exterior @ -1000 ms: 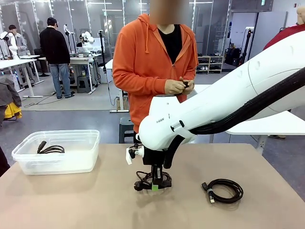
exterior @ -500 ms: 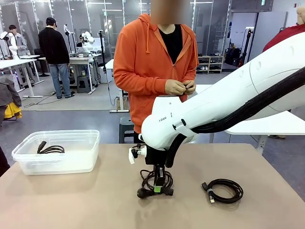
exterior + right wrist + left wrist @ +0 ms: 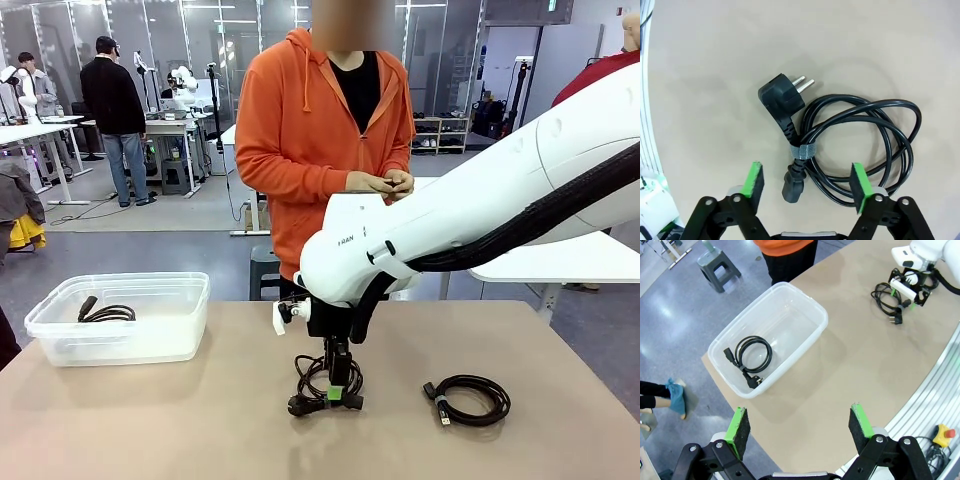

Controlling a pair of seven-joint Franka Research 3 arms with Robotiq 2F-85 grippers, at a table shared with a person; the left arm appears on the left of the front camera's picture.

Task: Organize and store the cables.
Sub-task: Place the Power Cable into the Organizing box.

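Note:
A black coiled cable [image 3: 860,135] with a grey strap and a two-pin plug [image 3: 782,95] lies on the tan table. My right gripper [image 3: 806,182] stands open just over it, a green pad on each side of the strapped part. From the front, that gripper [image 3: 337,385] points straight down at mid-table onto the same cable [image 3: 312,383]. A second coiled cable [image 3: 470,398] lies to its right. A third cable [image 3: 752,356] rests in the clear bin [image 3: 805,305]. My left gripper [image 3: 800,425] hangs open and empty, high above the table's edge near the bin.
The clear plastic bin [image 3: 120,318] stands at the table's left. A person in an orange hoodie stands at the far side, both hands [image 3: 385,183] at waist height around a small dark thing. My right arm [image 3: 480,215] spans the right half of the table.
My right gripper has opened and let go of the coiled cable, which now lies on the table a little to the right of where it was. The person's hands shifted slightly.

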